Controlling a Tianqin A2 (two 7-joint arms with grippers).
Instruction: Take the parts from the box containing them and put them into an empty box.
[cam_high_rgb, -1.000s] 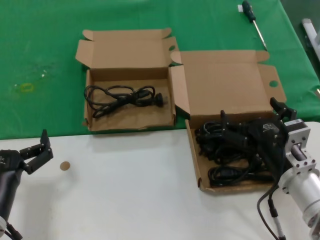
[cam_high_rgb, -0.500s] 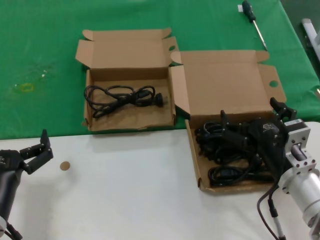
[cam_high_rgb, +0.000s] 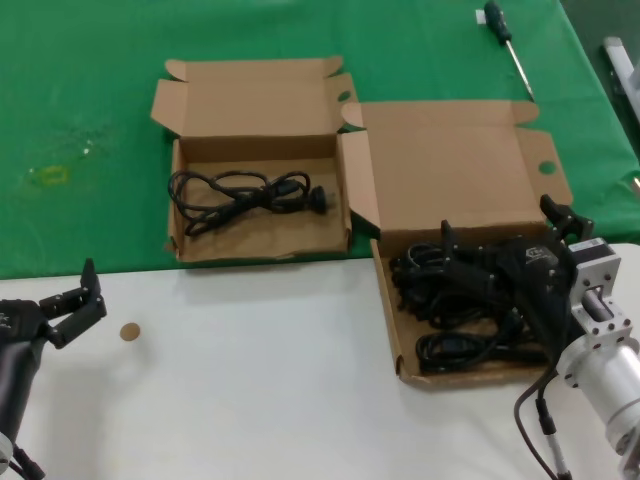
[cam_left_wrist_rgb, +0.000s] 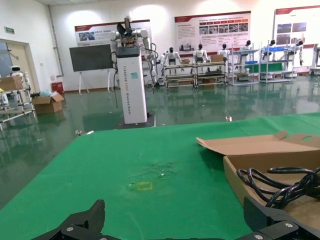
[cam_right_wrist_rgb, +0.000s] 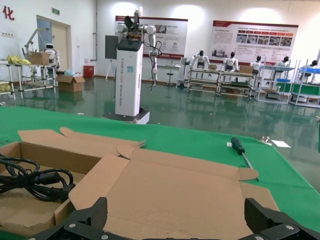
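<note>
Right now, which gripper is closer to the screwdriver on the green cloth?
Right. The right gripper sits over the cable-filled box, below the screwdriver; the left gripper waits at the table's far left edge.

The right gripper (cam_high_rgb: 480, 262) hovers above the larger box (cam_high_rgb: 388, 320), jaws spread. The left gripper (cam_high_rgb: 72, 296) hangs well left of that box, jaws spread too.

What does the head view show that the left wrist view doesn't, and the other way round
Of the two, only the head view shows the larger box, its pile of cables, the right gripper over them, and a screwdriver. The left wrist view instead shows the hall with a white robot stand. Both show the smaller box holding one cable, and the open left gripper.
</note>
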